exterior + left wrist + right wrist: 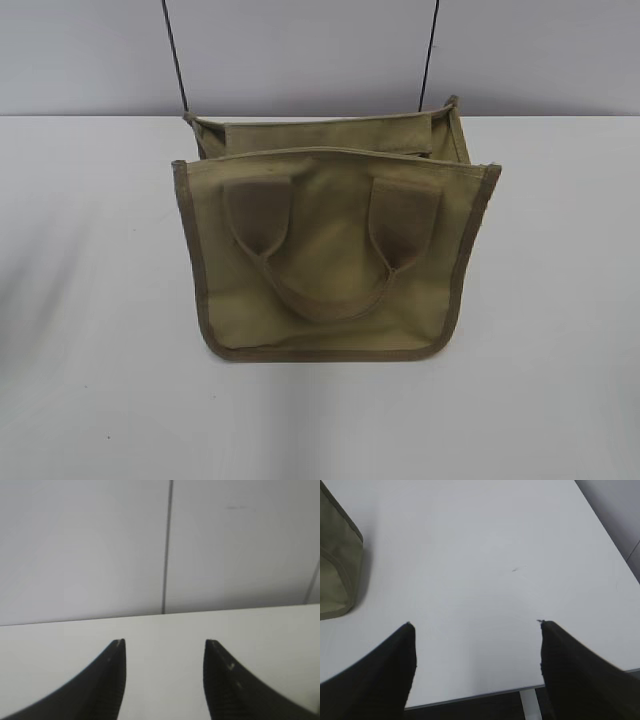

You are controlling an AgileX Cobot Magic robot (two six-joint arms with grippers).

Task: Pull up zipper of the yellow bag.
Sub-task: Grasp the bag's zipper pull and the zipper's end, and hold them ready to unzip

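The yellow bag (335, 255) is a khaki canvas tote with brown edge binding and two wide strap handles. It sits in the middle of the white table (90, 300) in the exterior view, its top gaping open toward the back. A corner of it shows at the left edge of the right wrist view (335, 565). The zipper slider is not visible in any view. Neither gripper shows in the exterior view. My left gripper (165, 641) is open and empty over bare table. My right gripper (476, 623) is open and empty, to the right of the bag.
A grey wall (320, 50) with two dark vertical lines stands behind the table. The table's edge (480, 692) and a white leg (527, 705) show in the right wrist view.
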